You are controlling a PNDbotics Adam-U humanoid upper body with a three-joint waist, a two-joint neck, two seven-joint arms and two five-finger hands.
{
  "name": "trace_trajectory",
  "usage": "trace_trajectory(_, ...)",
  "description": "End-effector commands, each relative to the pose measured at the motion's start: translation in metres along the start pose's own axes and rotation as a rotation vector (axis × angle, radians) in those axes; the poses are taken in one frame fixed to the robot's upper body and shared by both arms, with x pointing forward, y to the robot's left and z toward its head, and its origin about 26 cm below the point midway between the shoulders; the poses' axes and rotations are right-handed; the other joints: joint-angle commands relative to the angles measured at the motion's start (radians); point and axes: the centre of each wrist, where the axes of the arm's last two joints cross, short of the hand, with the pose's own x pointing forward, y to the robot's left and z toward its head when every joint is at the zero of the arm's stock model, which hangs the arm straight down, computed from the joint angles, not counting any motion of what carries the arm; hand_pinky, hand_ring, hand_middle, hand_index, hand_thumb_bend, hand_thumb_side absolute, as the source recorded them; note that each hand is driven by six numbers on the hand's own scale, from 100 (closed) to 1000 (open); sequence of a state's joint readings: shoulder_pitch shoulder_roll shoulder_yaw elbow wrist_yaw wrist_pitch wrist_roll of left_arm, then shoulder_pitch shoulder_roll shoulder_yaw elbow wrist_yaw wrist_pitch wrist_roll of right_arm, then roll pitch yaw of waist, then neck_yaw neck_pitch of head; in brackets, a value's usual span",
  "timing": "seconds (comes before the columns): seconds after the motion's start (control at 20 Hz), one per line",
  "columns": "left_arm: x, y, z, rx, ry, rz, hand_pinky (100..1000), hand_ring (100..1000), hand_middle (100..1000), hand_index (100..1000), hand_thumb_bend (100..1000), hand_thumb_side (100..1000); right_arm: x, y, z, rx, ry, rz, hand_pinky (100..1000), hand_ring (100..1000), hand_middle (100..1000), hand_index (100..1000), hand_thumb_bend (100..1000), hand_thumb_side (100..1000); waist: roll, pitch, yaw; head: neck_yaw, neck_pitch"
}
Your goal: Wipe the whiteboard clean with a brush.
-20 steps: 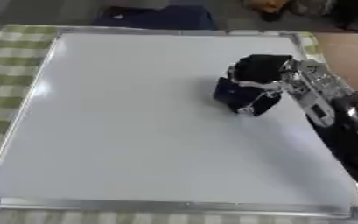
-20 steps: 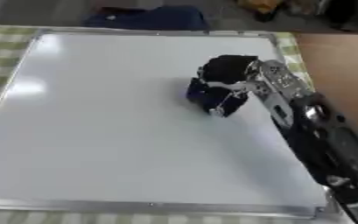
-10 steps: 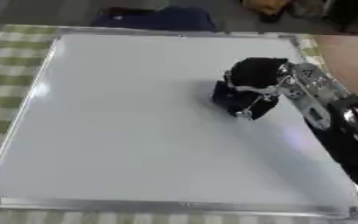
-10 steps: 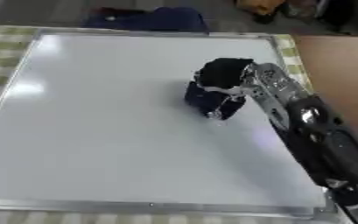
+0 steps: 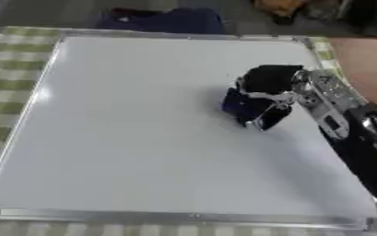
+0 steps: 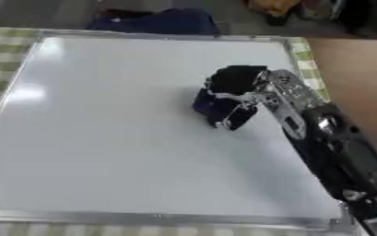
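Observation:
A white whiteboard (image 5: 126,124) with a silver frame lies flat on a green checked cloth and fills most of both views. Its surface looks blank. My right hand (image 5: 264,87) comes in from the lower right and sits right of the board's middle. Its fingers are curled round a dark blue brush (image 5: 241,105) that is pressed onto the board. The hand covers the top of the brush. My left hand shows in no view.
The checked cloth (image 5: 6,83) shows along the board's left and near edges. A brown wooden surface (image 6: 352,78) lies to the right of the board. A dark blue object (image 5: 163,20) sits beyond the board's far edge.
My right hand and the brush have moved slightly toward the board's near edge. The grip is the same.

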State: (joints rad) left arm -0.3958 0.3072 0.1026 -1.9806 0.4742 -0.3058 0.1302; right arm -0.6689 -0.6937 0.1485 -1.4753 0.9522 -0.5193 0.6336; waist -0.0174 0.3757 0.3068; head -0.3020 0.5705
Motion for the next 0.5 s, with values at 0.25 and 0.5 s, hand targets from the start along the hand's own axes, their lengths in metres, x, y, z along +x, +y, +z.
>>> trace_trajectory(0.25, 0.0074, -0.0003, -0.0057, -0.017, -0.027, -0.012, 450, 511, 520, 524, 109, 960, -0.0007, -0.0092, 0.0070, 0.148, -0.112, 0.073, 284, 277, 100, 291, 100, 315, 0.002, -0.021, -0.002, -0.001, 0.001)
trace_trajectory(0.5, 0.0075, -0.0006, -0.0061, -0.018, -0.029, -0.012, 450, 511, 520, 524, 109, 960, -0.0016, -0.0088, 0.0090, 0.155, -0.097, 0.066, 284, 275, 100, 291, 100, 308, 0.002, -0.019, -0.001, -0.001, -0.001)
